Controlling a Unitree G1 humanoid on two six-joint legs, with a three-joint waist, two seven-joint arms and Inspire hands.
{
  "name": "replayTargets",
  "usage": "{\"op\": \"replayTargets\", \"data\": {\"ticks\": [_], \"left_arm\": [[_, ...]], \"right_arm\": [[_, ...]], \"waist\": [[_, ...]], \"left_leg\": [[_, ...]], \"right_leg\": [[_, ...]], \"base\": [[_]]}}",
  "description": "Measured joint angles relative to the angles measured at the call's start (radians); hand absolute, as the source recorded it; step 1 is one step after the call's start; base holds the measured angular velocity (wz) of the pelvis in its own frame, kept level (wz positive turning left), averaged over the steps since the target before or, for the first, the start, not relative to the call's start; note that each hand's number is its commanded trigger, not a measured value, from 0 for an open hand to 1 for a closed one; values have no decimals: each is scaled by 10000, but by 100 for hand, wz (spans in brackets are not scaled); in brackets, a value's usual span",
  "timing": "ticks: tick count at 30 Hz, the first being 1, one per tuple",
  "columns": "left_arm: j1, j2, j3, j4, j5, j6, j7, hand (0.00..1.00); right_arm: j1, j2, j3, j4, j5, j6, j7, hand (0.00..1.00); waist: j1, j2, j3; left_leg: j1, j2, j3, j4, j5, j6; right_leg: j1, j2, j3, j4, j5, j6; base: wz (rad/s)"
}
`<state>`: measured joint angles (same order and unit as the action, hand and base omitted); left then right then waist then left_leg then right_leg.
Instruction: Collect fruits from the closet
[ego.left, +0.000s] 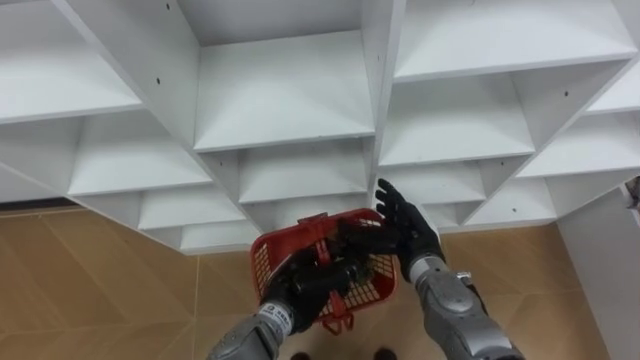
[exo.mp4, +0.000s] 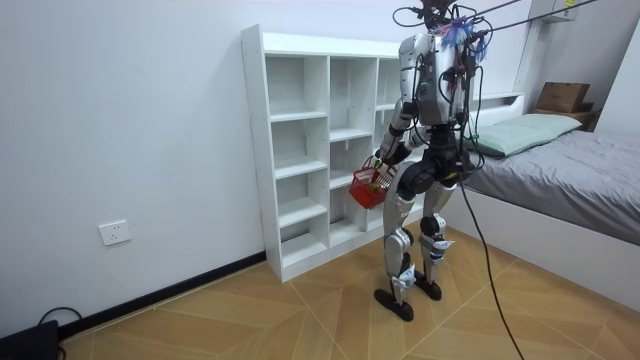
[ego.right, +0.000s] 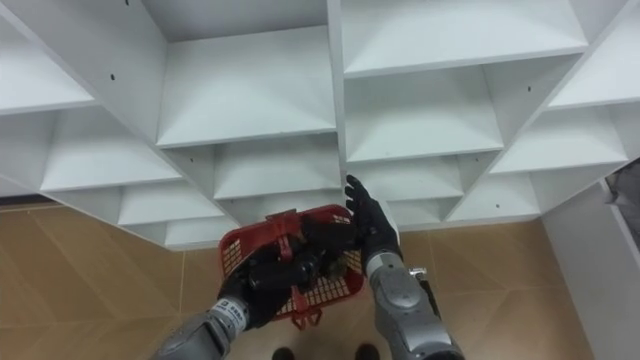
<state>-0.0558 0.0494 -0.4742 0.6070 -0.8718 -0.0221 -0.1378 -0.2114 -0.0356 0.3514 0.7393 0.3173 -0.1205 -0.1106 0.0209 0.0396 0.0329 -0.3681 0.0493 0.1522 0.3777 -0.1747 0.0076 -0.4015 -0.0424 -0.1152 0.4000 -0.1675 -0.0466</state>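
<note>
Down in front of me, my left hand (ego.left: 312, 278) has its fingers curled round the red basket (ego.left: 268, 262), holding it low before the white closet (ego.left: 285, 95). My right hand (ego.left: 408, 228) stands at the basket's far right edge, fingers straight and released, pointing up at the shelves. What lies in the basket is half hidden by my left hand; I cannot name it. Wooden floor (ego.left: 90, 280) lies below, and a bed (exo.mp4: 570, 170) stands to my right.

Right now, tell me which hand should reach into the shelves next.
Right. The left hand is curled round the red basket; the right hand is open and free, raised beside it toward the white shelves.
</note>
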Motion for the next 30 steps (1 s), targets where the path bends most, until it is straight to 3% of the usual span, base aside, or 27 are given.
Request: {"op": "replayTargets", "data": {"ticks": [14,25,30], "left_arm": [[-20,-34,-22,116,30,-1,3,100],[405,206,4,233,935,94,-88,100],[647,561,51,231,1773,53,-57,100]], "right_arm": [[252,-26,298,24,714,-310,-169,0],[933,-189,238,31,681,-303,50,0],[1234,-526,214,243,630,-320,144,0]], "waist": [[-47,-73,15],[81,-40,2],[93,-40,-26]], "left_leg": [[12,-55,-22,-19,0,0],[375,-25,-15,-269,-1,-3],[900,-57,89,-594,1,-8]], "right_leg": [[45,14,7,-47,7,8],[451,86,7,-358,64,23],[912,90,20,-608,72,42]], "base": [[0],[0],[-3]]}}
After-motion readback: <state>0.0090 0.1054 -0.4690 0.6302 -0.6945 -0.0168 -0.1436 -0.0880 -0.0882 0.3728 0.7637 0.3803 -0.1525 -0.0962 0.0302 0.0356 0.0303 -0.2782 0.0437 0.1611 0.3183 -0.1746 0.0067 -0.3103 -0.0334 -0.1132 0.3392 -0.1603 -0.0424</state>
